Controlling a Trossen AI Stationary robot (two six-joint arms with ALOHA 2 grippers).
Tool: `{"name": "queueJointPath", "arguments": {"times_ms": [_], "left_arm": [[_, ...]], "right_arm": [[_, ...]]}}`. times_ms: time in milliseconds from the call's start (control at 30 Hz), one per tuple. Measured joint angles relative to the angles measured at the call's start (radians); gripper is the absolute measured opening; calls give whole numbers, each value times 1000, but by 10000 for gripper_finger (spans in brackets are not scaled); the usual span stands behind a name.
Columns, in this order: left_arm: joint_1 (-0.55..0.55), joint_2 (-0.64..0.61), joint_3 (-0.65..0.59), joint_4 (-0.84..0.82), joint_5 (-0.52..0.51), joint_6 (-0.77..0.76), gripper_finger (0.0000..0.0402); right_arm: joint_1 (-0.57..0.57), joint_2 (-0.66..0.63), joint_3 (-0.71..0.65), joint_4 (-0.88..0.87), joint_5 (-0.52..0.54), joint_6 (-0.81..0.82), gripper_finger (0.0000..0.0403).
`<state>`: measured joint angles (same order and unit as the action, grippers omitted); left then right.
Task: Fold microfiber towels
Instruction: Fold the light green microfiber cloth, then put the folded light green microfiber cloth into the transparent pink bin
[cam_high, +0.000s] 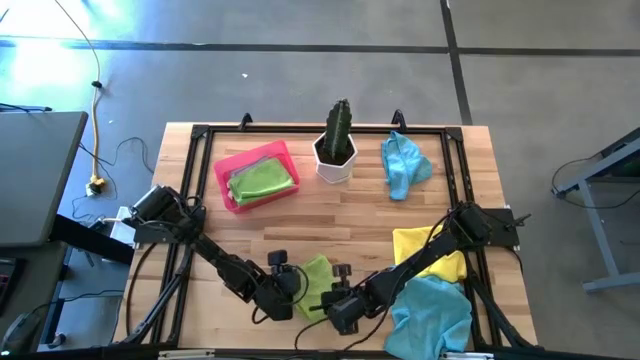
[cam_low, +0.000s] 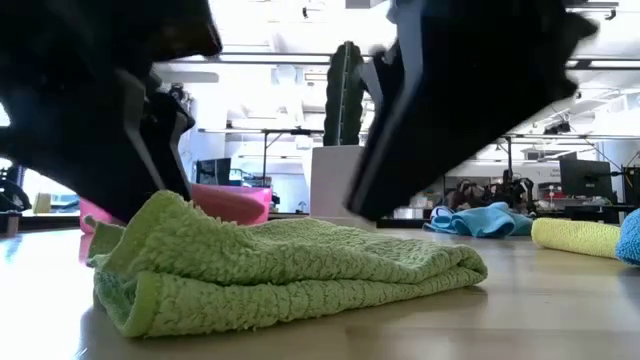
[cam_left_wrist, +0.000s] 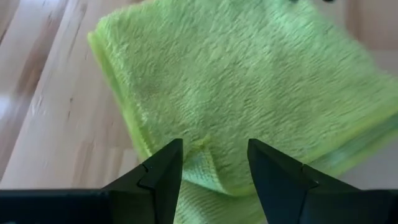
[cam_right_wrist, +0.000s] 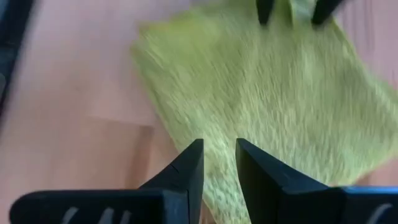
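1. A wooden table (cam_high: 360, 215) with a black frame stands on a grey floor; the low view looks past it into a bright room with desks and monitors.
2. A lime green towel (cam_high: 316, 280) lies folded flat near the table's front edge, between the two grippers.
3. The left gripper (cam_high: 290, 288) sits at that towel's left edge. Its fingers stand apart over the towel's border with a small ridge of cloth between the tips, but I cannot tell whether they actually pinch it.
4. The right gripper (cam_high: 338, 306) sits at the towel's right front edge. Its fingers are narrowly parted above the cloth, and no cloth is visibly caught between them.
5. In the low view the folded towel rests in layers on the wood, with both dark grippers looming just above it.
6. A pink tray (cam_high: 256, 176) at the back left holds another folded green towel (cam_high: 262, 179).
7. A cactus in a white pot (cam_high: 337, 148) stands at the back centre.
8. A light blue towel (cam_high: 404, 165) lies crumpled to the right of the pot.
9. A yellow towel (cam_high: 430, 252) lies on the right side, partly under the right arm, and touching its near edge a second light blue towel (cam_high: 432, 312) is heaped at the front right.
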<state>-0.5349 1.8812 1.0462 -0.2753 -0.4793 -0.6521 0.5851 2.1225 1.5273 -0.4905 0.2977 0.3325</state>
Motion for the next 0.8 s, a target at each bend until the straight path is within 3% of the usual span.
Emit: {"name": "queueJointPath", "arguments": {"times_ms": [133, 267, 600, 800], "left_arm": [[-20, 0, 55, 2, -26, 52, 172], [-53, 0, 108, 27, -4, 126, 172], [-113, 76, 112, 141, -20, 190, 172], [-110, 150, 111, 285, -70, 296, 172]], "right_arm": [[15, 0, 29, 2, -12, -97, 87], [23, -1, 29, -31, -12, -88, 87], [83, -1, 29, -293, 39, -79, 87], [82, -1, 29, -304, 42, -71, 87]]}}
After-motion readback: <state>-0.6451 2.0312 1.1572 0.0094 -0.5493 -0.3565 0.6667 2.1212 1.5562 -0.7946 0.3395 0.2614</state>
